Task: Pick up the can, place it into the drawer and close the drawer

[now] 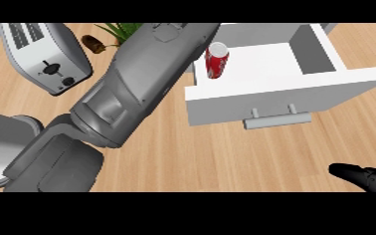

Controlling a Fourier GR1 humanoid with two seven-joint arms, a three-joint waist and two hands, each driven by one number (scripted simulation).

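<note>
The red can [217, 60] is standing upright inside the open white drawer [294, 89], tucked into its left corner at about 12 o'clock in the view. The drawer's handle [277, 120] faces down toward 6. The left arm [140, 84] stretches diagonally from 8 o'clock up toward the can, but its hand is hidden, so can't tell what those fingers are doing. The right hand [356, 173] peeks in at 4 o'clock, fingers not clear enough to call either. A toaster [46, 55] sits at 10 o'clock, with a plant [121, 30] at 11.
</note>
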